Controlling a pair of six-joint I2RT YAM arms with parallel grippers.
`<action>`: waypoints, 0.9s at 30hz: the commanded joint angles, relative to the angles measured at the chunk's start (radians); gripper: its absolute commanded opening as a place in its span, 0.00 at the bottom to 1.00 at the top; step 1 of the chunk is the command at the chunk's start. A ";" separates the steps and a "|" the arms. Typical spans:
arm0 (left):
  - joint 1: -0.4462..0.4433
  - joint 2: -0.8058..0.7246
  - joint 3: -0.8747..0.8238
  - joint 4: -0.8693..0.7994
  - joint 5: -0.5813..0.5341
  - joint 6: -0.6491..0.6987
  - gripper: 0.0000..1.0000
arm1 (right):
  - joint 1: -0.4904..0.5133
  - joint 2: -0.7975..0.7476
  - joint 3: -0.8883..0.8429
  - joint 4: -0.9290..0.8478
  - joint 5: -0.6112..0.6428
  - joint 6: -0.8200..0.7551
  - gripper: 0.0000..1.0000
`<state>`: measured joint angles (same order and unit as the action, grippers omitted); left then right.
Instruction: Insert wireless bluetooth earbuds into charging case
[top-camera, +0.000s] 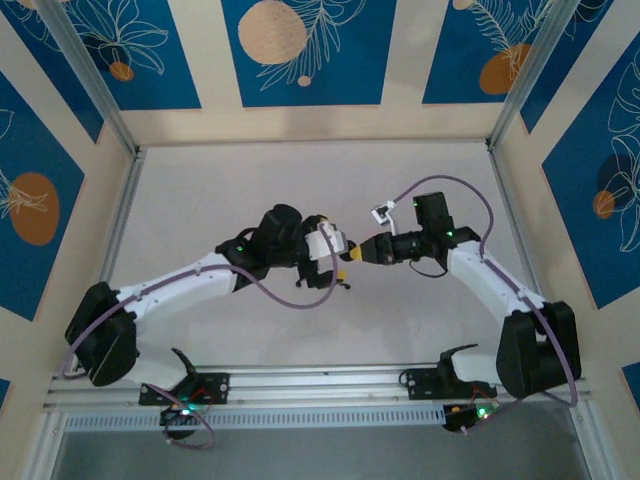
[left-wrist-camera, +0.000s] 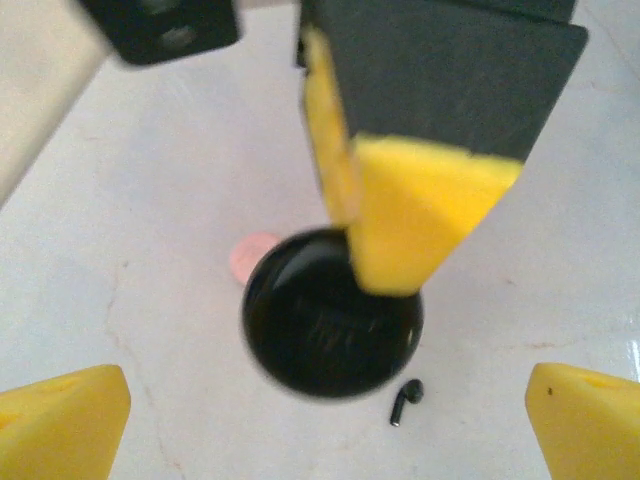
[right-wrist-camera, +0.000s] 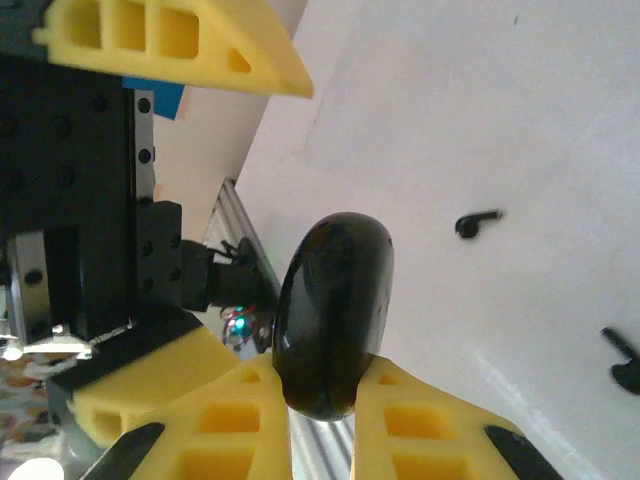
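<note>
Left fingers (left-wrist-camera: 70, 420) spread wide, right fingers (right-wrist-camera: 430, 425) clamped on charging case (right-wrist-camera: 335, 310)

The right gripper (right-wrist-camera: 322, 378) pinches the round black charging case (right-wrist-camera: 335, 300) on edge. One black earbud (right-wrist-camera: 478, 222) lies on the white tabletop (right-wrist-camera: 450, 100), away from its railed edge, and a second earbud (right-wrist-camera: 625, 362) lies apart from it.

Glossy black charging case (right-wrist-camera: 335, 310), black earbuds (right-wrist-camera: 477, 222), yellow fingers (right-wrist-camera: 420, 430), white table (right-wrist-camera: 500, 100)
</note>
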<state>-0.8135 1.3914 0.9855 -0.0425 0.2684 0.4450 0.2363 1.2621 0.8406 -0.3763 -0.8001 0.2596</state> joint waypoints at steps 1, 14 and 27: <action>0.056 -0.060 -0.051 0.105 0.085 -0.092 1.00 | -0.025 -0.054 -0.027 0.096 0.009 -0.033 0.14; 0.225 -0.111 -0.160 0.277 0.451 -0.238 0.91 | -0.027 -0.096 0.080 -0.025 -0.114 -0.359 0.15; 0.224 -0.089 -0.001 -0.083 0.604 0.045 0.73 | 0.098 -0.071 0.251 -0.378 0.089 -0.938 0.11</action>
<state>-0.5911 1.3045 0.9478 -0.0093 0.8036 0.3832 0.3080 1.1870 1.0451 -0.6144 -0.7891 -0.4515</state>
